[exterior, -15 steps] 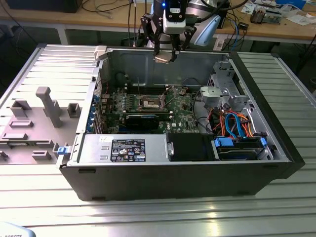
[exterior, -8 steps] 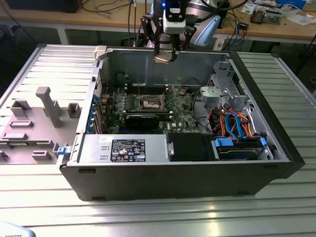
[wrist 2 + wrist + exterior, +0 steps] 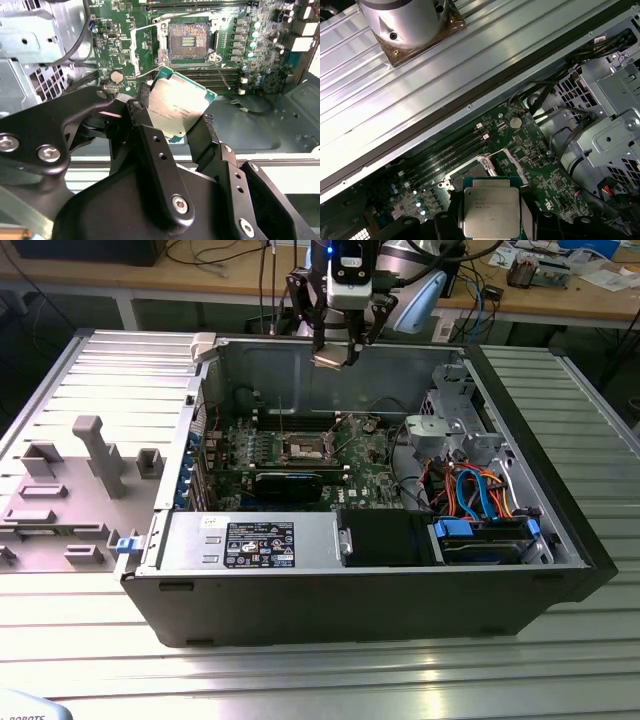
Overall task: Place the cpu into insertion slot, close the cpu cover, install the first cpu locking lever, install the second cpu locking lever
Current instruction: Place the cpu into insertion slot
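Observation:
My gripper (image 3: pixel 335 358) hangs above the back wall of the open computer case (image 3: pixel 350 610), shut on the cpu (image 3: pixel 180 106), a flat square chip with a silver-grey top. Black fingers (image 3: pixel 139 111) clamp two opposite edges of the cpu (image 3: pixel 490 205), which is slightly tilted. The empty insertion slot (image 3: pixel 190 42) lies on the green motherboard (image 3: pixel 365 475), below and ahead of the chip, well apart from it. The slot (image 3: pixel 305 447) sits mid-board in the exterior view. A silvery plate, apparently the cpu cover (image 3: pixel 146 47), stands raised at one side of the slot.
A long black card (image 3: pixel 290 483) lies across the board in front of the slot. A metal drive cage (image 3: pixel 455 425) and blue and orange cables (image 3: pixel 480 490) fill the exterior view's right. A grey fixture block (image 3: pixel 70 490) sits outside the case at the exterior view's left.

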